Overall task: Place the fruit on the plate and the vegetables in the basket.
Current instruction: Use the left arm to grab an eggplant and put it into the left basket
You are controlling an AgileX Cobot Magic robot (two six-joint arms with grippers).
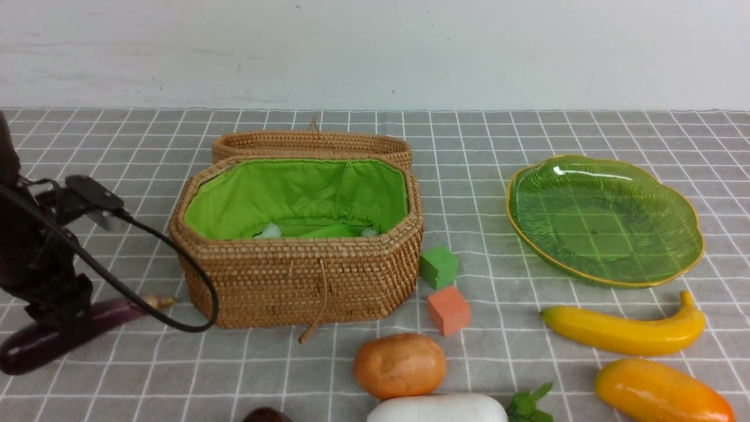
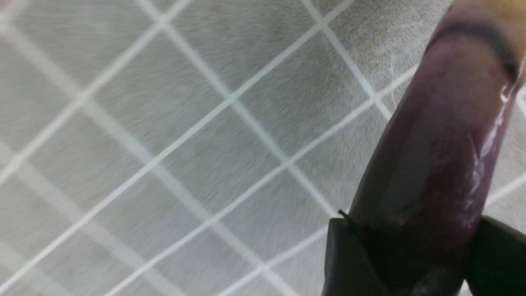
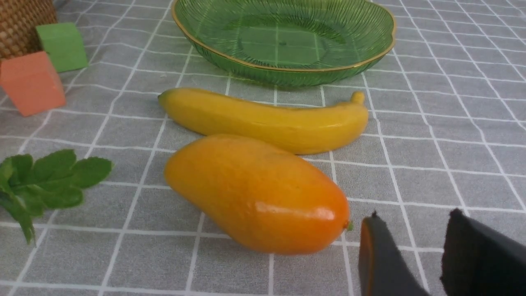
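Grey checked cloth (image 1: 498, 351) bears one long dark-purple eggplant (image 1: 26, 351) beside the brown woven rattan basket (image 1: 304, 281), which holds something green and white (image 1: 328, 231), half hidden. Left gripper (image 2: 413, 230) straddles the eggplant, holding it between its fingers. Right gripper (image 3: 415, 234), partly open and holding nothing, hovers beside one orange-yellow mango (image 3: 254, 193).

No text, label, brand mark, number or sign can be read in any of the three views. The woven basket (image 1: 299, 281), the green glass plate (image 1: 638, 193), the green cube (image 1: 438, 266) and the orange cube (image 1: 448, 309) all show plain, unmarked faces. The checked cloth on the worktop (image 1: 527, 135) carries only its white grid lines.
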